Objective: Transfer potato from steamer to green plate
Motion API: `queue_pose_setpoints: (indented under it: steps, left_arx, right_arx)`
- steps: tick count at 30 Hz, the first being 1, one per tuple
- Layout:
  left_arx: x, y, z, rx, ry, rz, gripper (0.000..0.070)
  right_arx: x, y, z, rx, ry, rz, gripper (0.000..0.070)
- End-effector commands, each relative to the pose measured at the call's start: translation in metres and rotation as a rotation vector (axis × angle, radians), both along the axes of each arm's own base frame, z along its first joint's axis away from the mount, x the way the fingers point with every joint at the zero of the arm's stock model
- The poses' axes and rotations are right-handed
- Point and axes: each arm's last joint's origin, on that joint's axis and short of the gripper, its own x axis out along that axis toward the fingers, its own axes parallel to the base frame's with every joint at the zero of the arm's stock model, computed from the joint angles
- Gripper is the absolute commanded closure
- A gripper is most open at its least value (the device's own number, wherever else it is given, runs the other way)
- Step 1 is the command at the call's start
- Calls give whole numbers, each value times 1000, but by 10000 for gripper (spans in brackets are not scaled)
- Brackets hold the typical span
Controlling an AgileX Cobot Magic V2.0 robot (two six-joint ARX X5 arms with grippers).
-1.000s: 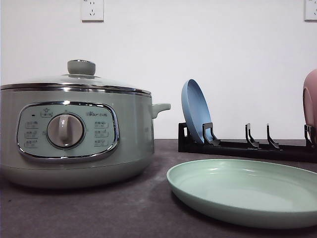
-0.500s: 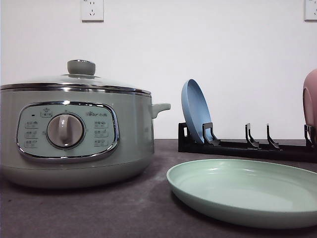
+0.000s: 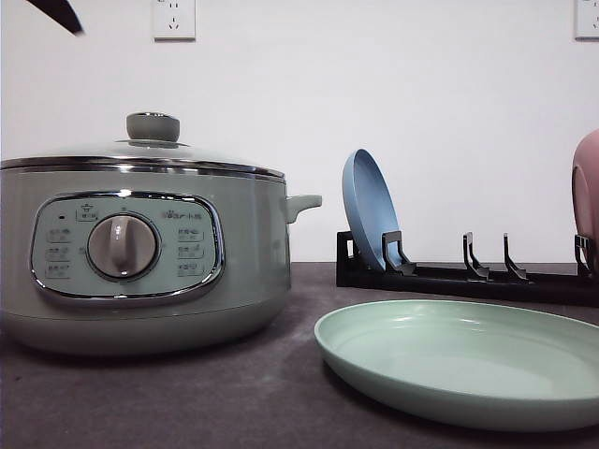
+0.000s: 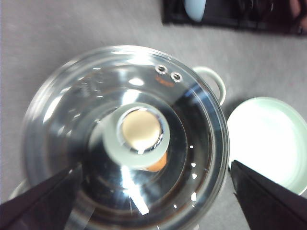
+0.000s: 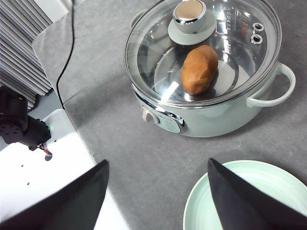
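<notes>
The steamer (image 3: 140, 253) stands at the left of the table with its glass lid (image 4: 124, 139) on. Through the glass I see the orange-brown potato (image 5: 199, 69) lying inside; from above it is a sliver under the green knob (image 4: 139, 134). My left gripper (image 4: 156, 166) hovers open above the lid, with its fingers (image 4: 43, 201) wide on either side of the knob. The right gripper (image 5: 158, 161) is open and empty, high over the table in front of the steamer. To the right of the steamer lies the empty green plate (image 3: 468, 360).
A black rack (image 3: 468, 276) behind the green plate holds an upright blue plate (image 3: 370, 210) and, at the far right, a pink plate (image 3: 588, 192). A white surface (image 5: 48, 167), a cable (image 5: 67, 57) and a ribbed grey panel (image 5: 21, 43) border the table's near side.
A dark tip of the left arm has come into the top left corner of the front view. The steamer and the plates have not moved.
</notes>
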Motion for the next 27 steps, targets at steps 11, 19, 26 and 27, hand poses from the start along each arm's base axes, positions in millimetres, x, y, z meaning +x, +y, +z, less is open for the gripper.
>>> queue_pose_setpoints:
  steps: [11,19,26,27]
  left_arx:
    - [45,-28,-40,148,69,-28,64]
    - [57,-33,-51,149,72,-29,68]
    - [60,-35,-55,155,82,-32,75]
    - [61,-36,-56,157,86,-32,76]
  right_arx:
    - [0,2,2,-15,-11,23,291]
    - [0,2,2,-15,-13,24,291]
    - [0,2,2,-18,-17,21,291]
    - [0,2,2,-18,-17,21,291]
